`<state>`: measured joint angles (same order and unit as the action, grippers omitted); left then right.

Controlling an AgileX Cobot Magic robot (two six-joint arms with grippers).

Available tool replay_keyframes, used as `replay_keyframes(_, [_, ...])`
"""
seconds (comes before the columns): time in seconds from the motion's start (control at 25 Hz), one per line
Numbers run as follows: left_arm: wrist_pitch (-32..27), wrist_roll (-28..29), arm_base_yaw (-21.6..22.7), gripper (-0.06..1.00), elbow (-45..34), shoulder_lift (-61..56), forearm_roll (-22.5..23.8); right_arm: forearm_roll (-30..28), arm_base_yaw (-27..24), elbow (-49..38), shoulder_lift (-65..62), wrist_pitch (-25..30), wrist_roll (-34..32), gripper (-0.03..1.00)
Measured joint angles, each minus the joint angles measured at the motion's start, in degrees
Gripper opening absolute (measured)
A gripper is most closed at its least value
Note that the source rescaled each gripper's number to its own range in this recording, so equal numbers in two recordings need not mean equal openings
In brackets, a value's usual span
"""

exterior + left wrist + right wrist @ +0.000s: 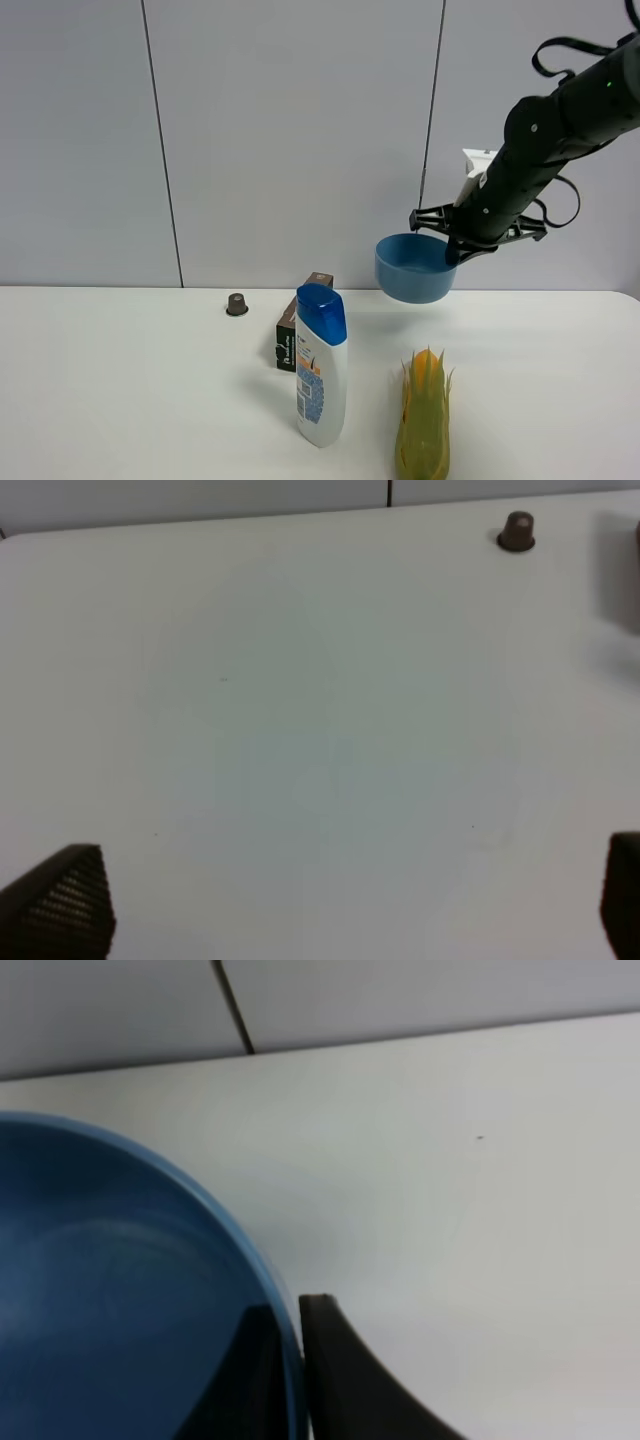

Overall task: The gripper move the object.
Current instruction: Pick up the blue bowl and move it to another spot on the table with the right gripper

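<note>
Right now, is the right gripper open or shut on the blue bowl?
Shut on it: the right gripper's jaws pinch the rim of the bowl, one inside and one outside.

On the tabletop (120, 390), the bottle (321, 365) is set left of the corn (424, 420), before the box (292, 338); the bowl (415, 268) is held above.

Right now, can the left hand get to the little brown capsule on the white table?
Probably yes. The left hand is open and empty, and only bare white table lies between it and the small brown capsule. Whether the arm stretches that far I cannot tell.
</note>
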<state>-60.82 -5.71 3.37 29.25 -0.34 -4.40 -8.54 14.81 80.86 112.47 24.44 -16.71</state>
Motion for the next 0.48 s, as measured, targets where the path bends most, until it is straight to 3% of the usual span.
replay_keyframes(0.24, [0.0,0.0,0.0,1.0,0.0,0.0,0.0,2.95,1.53,0.0,-7.85,10.68,1.63,0.0])
replay_keyframes(0.48, [0.0,0.0,0.0,1.0,0.0,0.0,0.0,9.34,7.25,0.58,-14.11,11.63,10.45,0.0])
